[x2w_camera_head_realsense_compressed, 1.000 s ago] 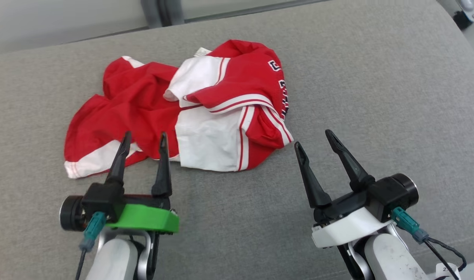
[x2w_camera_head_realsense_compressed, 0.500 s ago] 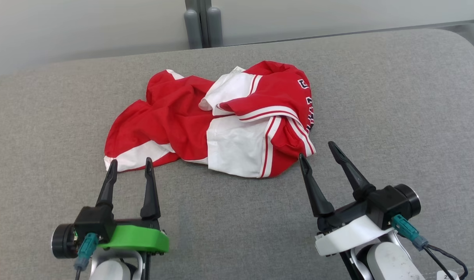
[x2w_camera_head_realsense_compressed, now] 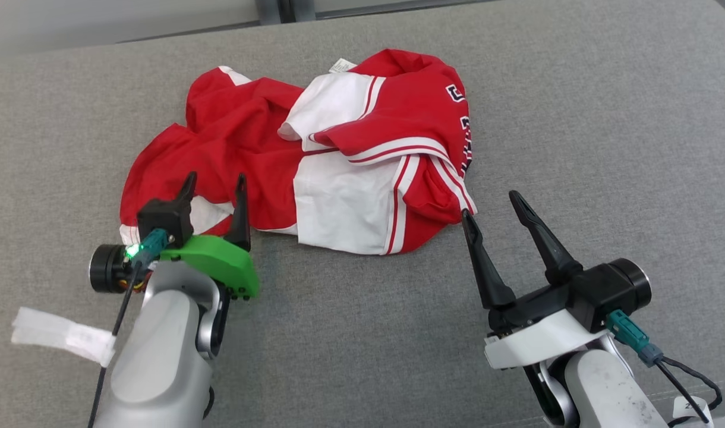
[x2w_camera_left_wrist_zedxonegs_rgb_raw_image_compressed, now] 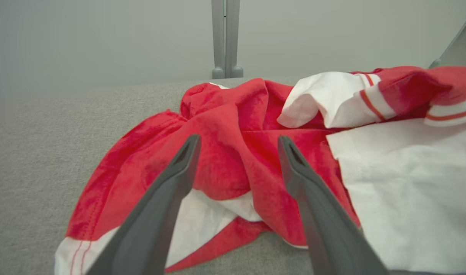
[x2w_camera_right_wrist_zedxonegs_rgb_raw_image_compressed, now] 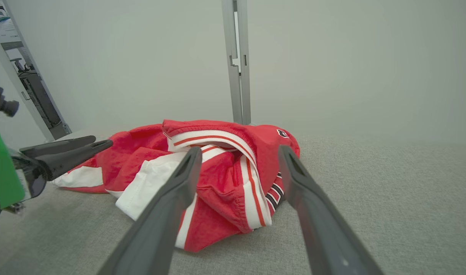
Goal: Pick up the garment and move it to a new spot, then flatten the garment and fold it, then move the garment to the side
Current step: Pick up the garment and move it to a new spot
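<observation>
A crumpled red-and-white garment (x2w_camera_head_realsense_compressed: 249, 137) is approached at its near edge by the left gripper (x2w_camera_head_realsense_compressed: 215, 178) and right gripper (x2w_camera_head_realsense_compressed: 490, 205), jaws spread wide, apparently positioned for the pickup.

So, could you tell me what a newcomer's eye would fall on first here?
Most striking is the crumpled red-and-white fabric garment, lying in the middle of the grey upholstered surface. Next come the open left pincer, on a bright green bracket, over the garment's near-left hem, and the open right pincer by its near-right corner.
</observation>
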Controlling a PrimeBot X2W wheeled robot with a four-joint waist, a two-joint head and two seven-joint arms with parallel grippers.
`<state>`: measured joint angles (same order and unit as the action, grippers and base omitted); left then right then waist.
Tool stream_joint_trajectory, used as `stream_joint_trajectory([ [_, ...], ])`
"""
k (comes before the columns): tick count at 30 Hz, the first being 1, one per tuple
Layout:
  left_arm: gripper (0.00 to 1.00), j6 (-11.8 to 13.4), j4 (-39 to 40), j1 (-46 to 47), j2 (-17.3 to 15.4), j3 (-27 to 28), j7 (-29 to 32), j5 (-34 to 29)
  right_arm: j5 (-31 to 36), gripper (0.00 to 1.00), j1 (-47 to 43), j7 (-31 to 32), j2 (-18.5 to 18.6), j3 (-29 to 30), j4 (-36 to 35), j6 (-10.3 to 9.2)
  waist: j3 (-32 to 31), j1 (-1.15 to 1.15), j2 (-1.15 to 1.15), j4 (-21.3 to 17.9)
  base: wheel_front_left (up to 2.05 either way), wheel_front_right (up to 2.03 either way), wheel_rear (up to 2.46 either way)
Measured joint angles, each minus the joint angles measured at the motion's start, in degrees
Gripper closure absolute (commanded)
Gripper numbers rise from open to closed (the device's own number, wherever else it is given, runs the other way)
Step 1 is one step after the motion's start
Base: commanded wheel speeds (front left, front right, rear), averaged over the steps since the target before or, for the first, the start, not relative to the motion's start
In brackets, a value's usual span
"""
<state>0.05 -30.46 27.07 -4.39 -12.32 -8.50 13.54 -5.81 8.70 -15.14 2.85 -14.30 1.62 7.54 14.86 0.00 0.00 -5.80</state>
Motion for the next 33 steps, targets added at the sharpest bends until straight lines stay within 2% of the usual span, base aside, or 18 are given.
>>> stream_joint_trajectory([
  [8, 0.0, 1.34, -12.59, 7.81, -0.36, -0.54, 3.67, -0.57, 0.52, 0.0, 1.23, 0.0, 0.09, 0.34, -0.14, 0.0, 3.93, 0.0, 0.0, -1.05, 0.0, 0.0, 0.0],
  [9, 0.13, 1.26, -13.4, 8.28, -0.35, -0.55, 3.15, -0.56, 0.52, 0.0, 1.33, 0.0, 0.11, 0.36, -0.15, 0.0, 4.21, 0.0, 0.0, -1.11, 0.0, 0.0, 0.0],
  [10, 1.0, 0.98, -14.25, 8.9, -0.35, -0.69, 2.07, -0.57, 0.52, 0.0, 1.45, 0.0, 0.13, 0.37, -0.14, 0.0, 4.5, 0.0, 0.0, -1.18, 0.0, 0.0, 0.0],
  [14, 1.0, 0.29, -14.97, 10.35, -0.14, -0.45, -3.5, -0.03, 0.62, 0.0, 1.53, 0.0, 0.18, 0.82, -0.02, 0.0, 4.63, 0.0, 0.0, -1.04, 0.0, 0.0, 0.0],
  [17, 1.0, -0.66, -12.63, 10.4, 0.26, 1.21, -5.59, 2.21, 0.77, 0.0, 0.87, 0.0, 0.18, 0.71, 0.36, 0.0, 4.0, 0.01, 0.0, -0.45, 0.0, 0.0, 0.0],
  [25, 1.0, -3.03, 3.87, 7.64, 0.34, 3.59, -6.47, 5.01, 0.75, 0.0, -1.73, 0.0, 1.11, 0.9, 1.77, 0.0, 1.08, 0.0, 0.0, 3.63, 0.0, 0.0, 0.0],
  [29, 1.0, -3.15, 12.12, 6.12, -2.54, 5.37, -5.58, 5.61, 0.73, 0.0, -2.77, 0.0, 1.16, 0.27, 2.29, 0.0, -0.71, 0.0, 0.0, 6.15, 0.0, 0.0, 0.0],
  [33, 1.0, -3.01, 19.4, 5.77, -7.94, 8.47, -1.18, 6.75, 0.47, 0.0, -3.82, 0.0, 1.11, -0.71, 2.77, 0.0, -2.72, 0.0, 0.0, 8.82, 0.0, 0.0, 0.0],
])
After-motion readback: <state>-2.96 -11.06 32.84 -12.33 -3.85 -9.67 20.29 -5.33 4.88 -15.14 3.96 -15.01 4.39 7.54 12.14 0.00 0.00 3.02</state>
